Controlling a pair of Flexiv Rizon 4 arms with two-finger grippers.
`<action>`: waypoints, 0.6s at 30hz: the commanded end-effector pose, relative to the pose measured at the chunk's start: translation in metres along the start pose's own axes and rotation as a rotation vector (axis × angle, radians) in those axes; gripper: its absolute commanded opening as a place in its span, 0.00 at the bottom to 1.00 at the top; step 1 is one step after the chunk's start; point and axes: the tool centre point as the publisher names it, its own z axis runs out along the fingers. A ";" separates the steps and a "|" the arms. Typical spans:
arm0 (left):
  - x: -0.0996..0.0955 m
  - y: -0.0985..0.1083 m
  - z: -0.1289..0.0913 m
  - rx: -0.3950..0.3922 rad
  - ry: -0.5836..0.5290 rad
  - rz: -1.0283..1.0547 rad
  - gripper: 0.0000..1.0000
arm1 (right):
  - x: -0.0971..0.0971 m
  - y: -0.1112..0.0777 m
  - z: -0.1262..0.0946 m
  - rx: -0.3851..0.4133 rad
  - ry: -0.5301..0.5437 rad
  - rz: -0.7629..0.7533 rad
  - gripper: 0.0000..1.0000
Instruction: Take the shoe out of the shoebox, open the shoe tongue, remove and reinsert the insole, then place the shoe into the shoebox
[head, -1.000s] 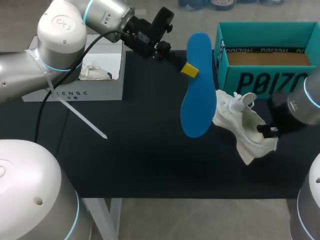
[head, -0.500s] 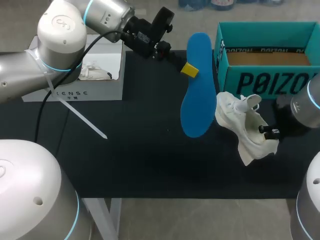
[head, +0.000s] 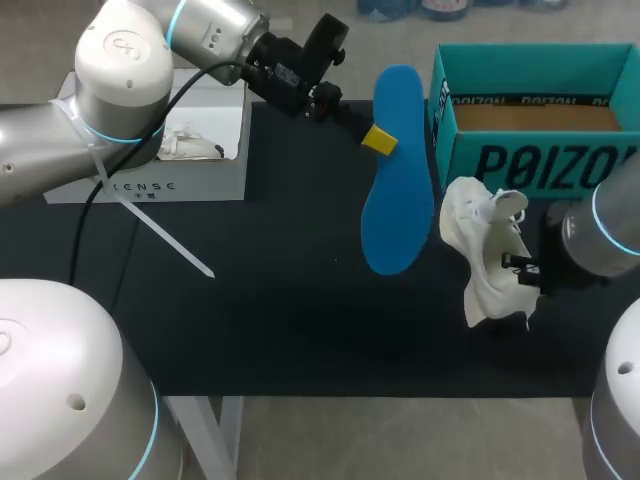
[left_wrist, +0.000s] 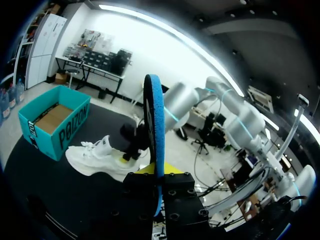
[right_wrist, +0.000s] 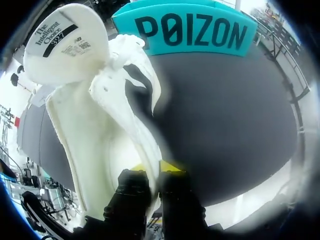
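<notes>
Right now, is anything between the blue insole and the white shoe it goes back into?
Nothing visible. The insole, in the left gripper, hangs beside the shoe held by the right gripper, with an open gap between.

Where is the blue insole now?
Head view: the blue insole is held up by the left arm's fingers, just left of the white shoe and teal shoebox.

A white rectangular cardboard box (head: 200, 182) sits at the far left corner of the black-topped table (head: 280, 330). Its top is open, and something crumpled and white (head: 190, 145) lies inside against the near wall. The box's front wall faces the dark surface.
</notes>
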 end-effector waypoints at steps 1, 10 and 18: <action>0.000 0.000 0.000 -0.002 -0.002 0.000 0.00 | 0.006 0.000 0.018 0.014 0.022 -0.006 0.00; 0.000 0.000 0.000 -0.002 -0.002 0.000 0.00 | 0.008 0.003 0.037 0.027 0.032 0.017 0.00; 0.000 0.000 0.000 -0.002 -0.002 0.000 0.00 | 0.005 0.001 0.055 0.044 0.031 0.040 0.00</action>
